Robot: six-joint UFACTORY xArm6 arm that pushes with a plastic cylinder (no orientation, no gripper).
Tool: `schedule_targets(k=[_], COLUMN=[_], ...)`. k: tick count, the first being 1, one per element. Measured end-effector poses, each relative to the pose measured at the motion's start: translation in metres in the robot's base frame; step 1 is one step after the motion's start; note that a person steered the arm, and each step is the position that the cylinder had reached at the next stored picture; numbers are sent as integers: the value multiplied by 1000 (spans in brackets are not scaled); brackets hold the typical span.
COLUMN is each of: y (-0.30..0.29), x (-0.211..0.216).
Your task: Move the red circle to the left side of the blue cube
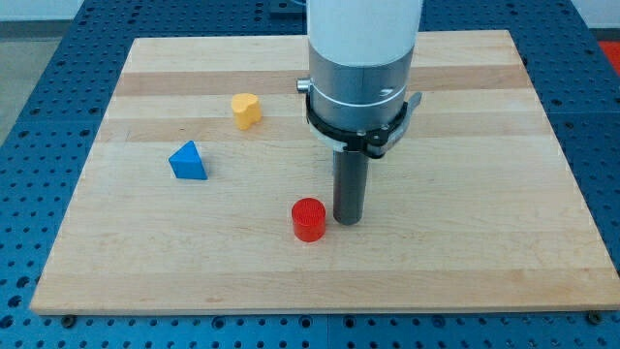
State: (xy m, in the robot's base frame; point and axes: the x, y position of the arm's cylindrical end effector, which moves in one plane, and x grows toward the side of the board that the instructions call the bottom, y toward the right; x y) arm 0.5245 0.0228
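My tip (348, 219) stands on the wooden board (465, 252) just beside the red circle (309, 220), on that block's right in the view; whether the two touch cannot be told. The arm carries no jaws — it ends in a plain rod that holds nothing and can only push.

The red circle, a short cylinder, lies near the view's bottom centre. The blue block (189, 161), which reads here as a wedge rather than a cube, sits well apart toward the view's upper left. A yellow heart-shaped block (246, 110) lies further up, between the blue block and the arm's body.

Hazards, as judged from this layout:
- A push straight toward the view's left likely carries the red circle below the blue block, not to its left side; the path needs to curve round.
- An off-centre contact may let the round block roll off my tip — contact is then lost.
- Too steep a line risks striking the blue block and displacing it.
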Motion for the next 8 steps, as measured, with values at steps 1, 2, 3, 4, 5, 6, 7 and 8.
schedule_targets(k=[1,2,3,4,5,6,7,8], y=[-14,-33,-39,-39,-42,-59,-67,-72], x=[2,6,15,40,57,52,36,18])
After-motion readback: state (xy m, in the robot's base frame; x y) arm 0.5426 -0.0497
